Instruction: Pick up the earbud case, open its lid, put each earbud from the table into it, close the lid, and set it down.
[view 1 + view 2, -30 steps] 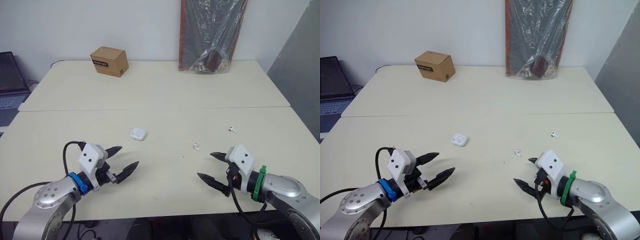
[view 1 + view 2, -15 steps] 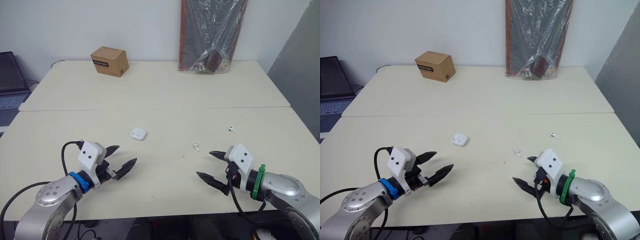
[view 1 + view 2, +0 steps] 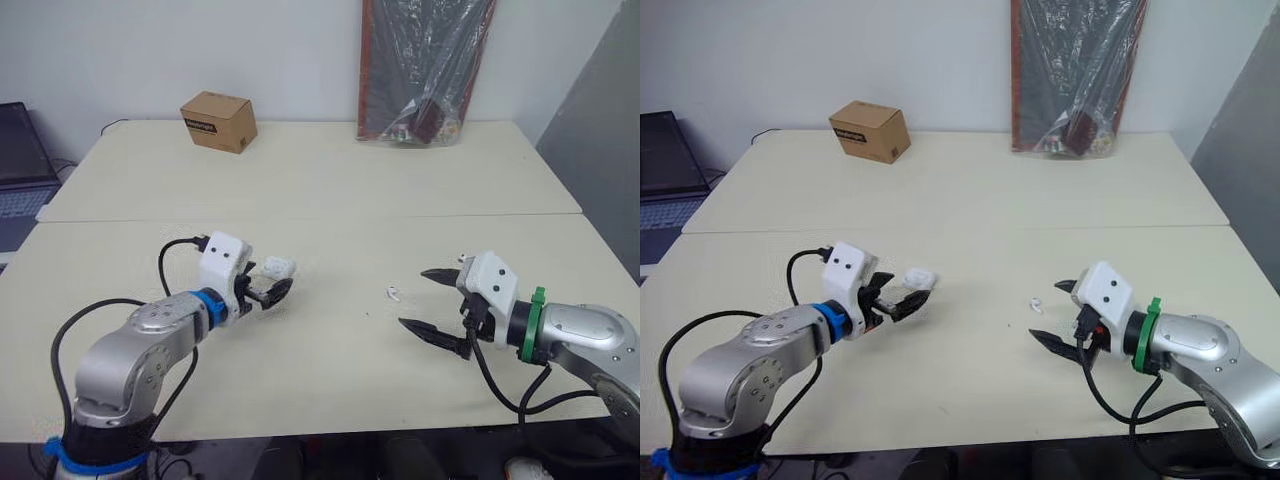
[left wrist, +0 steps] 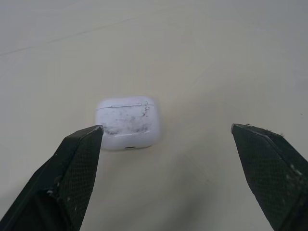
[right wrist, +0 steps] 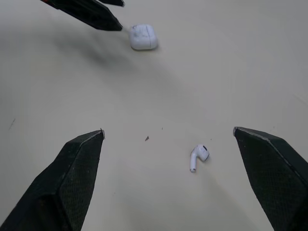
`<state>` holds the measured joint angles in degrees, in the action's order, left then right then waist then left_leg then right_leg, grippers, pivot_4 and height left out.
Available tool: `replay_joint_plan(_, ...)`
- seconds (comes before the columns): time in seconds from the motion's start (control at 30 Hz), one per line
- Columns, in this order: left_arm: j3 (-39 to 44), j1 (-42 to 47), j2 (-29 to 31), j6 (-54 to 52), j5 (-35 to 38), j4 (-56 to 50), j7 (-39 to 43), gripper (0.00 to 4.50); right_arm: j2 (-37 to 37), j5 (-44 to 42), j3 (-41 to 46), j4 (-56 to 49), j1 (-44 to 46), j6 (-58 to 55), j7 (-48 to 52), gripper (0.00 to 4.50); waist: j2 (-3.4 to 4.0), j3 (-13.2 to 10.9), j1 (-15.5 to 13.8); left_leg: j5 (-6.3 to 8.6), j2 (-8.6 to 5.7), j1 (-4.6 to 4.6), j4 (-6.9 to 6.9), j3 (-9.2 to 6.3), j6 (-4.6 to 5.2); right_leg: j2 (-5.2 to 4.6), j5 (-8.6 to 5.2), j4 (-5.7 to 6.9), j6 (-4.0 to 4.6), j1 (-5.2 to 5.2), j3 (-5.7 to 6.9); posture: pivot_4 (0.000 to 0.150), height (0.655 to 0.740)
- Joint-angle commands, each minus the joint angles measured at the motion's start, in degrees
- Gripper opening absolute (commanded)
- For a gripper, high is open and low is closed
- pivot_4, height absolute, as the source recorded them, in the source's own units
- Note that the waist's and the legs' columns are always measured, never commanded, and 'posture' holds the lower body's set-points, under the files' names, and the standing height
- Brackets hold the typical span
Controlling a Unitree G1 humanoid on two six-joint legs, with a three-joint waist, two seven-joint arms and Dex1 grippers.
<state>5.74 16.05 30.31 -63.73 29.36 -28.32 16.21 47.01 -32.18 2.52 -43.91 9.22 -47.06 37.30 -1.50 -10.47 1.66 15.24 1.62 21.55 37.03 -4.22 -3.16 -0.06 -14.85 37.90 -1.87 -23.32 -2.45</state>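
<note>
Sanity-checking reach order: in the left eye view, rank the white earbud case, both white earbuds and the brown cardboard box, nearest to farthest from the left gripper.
From the left gripper:
1. white earbud case, just ahead of it.
2. nearer white earbud, mid-table, towards the right side.
3. farther white earbud, further right and further back.
4. brown cardboard box, at the table's far edge, left side.

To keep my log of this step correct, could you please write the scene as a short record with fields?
earbud case: on the table, lid shut, not yet lifted
left gripper: jaws open, the case just ahead of them
right gripper: jaws open, holding nothing
earbud: on the table, ahead of the right gripper
far side: cardboard box, plastic-wrapped bundle
</note>
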Motion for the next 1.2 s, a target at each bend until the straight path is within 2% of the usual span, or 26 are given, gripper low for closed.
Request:
replay_joint_plan(0.03,-1.2,3.0,-1.2,-1.0,-2.6,2.7,-2.7,4.48,0.5,-0.3,0.3,-1.3,1.8,-0.1,-0.1,4.50,0.00,0.0,0.0,0.00,0.00,-0.01,0.00,0.00,0.00,0.00,0.00,0.01,0.00,0.00,-0.01,0.150,0.7400)
replay_joint_plan(0.47,-9.2,9.1,-4.7,2.4,-10.0,17.0,-2.9,4.48,-0.8,-0.3,-0.7,-3.2,1.4,-1.2,-2.7,4.50,0.00,0.0,-0.1,-0.01,-0.04,0.00,0.02,-0.03,-0.01,-0.01,0.00,0.05,0.00,0.00,0.01,0.150,0.7400)
replay_joint_plan(0.8,-8.3,9.0,-7.3,2.2,-12.4,18.0,-3.3,4.48,-0.9,-0.9,-0.3,-4.0,0.6,-1.8,-3.4,4.50,0.01,0.0,-0.1,-0.03,-0.05,-0.13,0.06,-0.04,-0.02,-0.01,0.02,0.15,-0.02,0.10,0.00,0.150,0.7400)
replay_joint_plan(0.83,-8.2,8.8,-7.3,1.8,-12.5,17.6,-3.3,4.09,-0.9,-1.0,-0.2,-4.0,0.5,-1.8,-3.4,4.50,0.01,0.0,-0.1,-0.03,-0.05,-0.13,0.06,-0.04,-0.02,-0.01,0.02,0.15,-0.02,0.10,0.00,0.150,0.7400)
replay_joint_plan(1.0,-7.7,8.3,-7.5,1.3,-13.1,16.9,-3.0,2.83,-0.9,-0.9,-0.4,-3.6,0.5,-1.7,-3.4,4.50,0.01,0.0,-0.1,-0.03,-0.05,-0.10,0.03,-0.03,-0.02,-0.02,0.02,0.09,-0.03,0.10,-0.01,0.150,0.7400)
replay_joint_plan(1.2,-7.5,8.2,-7.6,1.1,-13.4,16.9,-2.7,2.77,-1.1,-0.8,-0.7,-3.4,0.3,-1.6,-3.4,4.50,0.01,0.0,-0.1,-0.03,-0.06,-0.09,0.03,-0.03,-0.02,-0.03,0.02,0.08,-0.03,0.09,0.00,0.150,0.7400)
